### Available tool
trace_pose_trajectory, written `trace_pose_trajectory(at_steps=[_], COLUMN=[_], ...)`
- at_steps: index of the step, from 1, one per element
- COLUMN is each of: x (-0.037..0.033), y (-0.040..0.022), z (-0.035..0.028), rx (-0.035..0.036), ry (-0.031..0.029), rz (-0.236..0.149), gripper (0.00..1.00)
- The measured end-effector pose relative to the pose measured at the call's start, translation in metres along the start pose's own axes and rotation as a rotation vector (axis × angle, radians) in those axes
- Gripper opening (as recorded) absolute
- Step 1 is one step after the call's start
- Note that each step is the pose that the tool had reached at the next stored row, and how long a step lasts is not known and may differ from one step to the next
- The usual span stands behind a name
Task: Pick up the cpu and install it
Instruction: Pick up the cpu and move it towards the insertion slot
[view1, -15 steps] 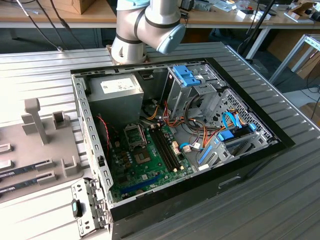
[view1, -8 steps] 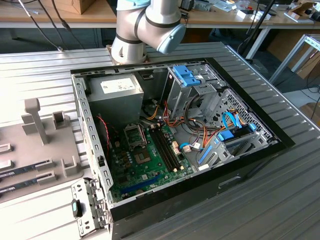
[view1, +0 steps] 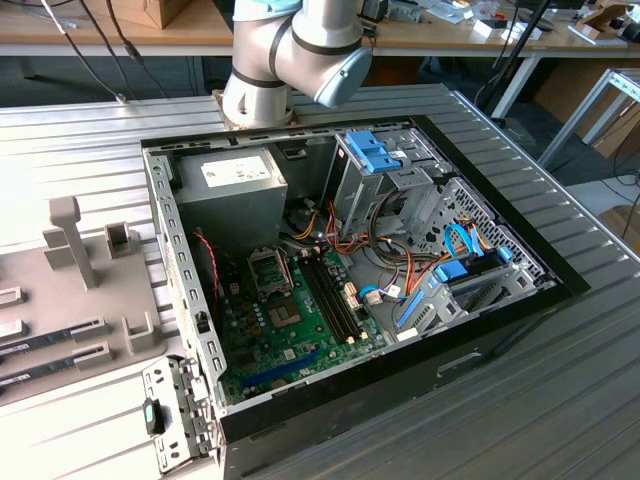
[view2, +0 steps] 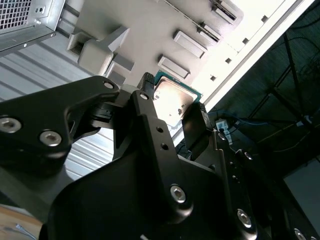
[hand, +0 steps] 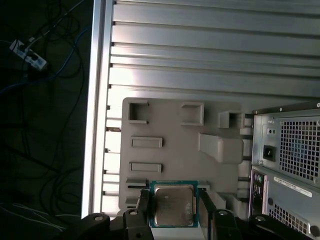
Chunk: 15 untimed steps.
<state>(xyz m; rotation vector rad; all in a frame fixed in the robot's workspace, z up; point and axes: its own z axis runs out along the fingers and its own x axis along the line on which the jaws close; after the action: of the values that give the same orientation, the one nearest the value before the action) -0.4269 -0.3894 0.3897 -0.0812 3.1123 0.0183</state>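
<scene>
Your fingers (hand: 144, 211) clamped on the cpu (hand: 173, 204), one at each edge, grey tray (hand: 170, 125) just beyond them, on your worktop (hand: 200, 50)

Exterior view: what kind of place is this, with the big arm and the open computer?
Probably a robotics lab or workshop. A robot arm stands by an open computer case on a ribbed metal table, workbenches with cables stand behind, and the gripper grips the cpu.
</scene>
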Motion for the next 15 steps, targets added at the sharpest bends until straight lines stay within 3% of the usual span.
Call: trace_pose_trajectory(at_steps=[15], x=[-0.0272], y=[-0.0021], z=[0.0012], rx=[-0.0001], ry=[-0.0001], rz=[0.000], gripper=[0.47])
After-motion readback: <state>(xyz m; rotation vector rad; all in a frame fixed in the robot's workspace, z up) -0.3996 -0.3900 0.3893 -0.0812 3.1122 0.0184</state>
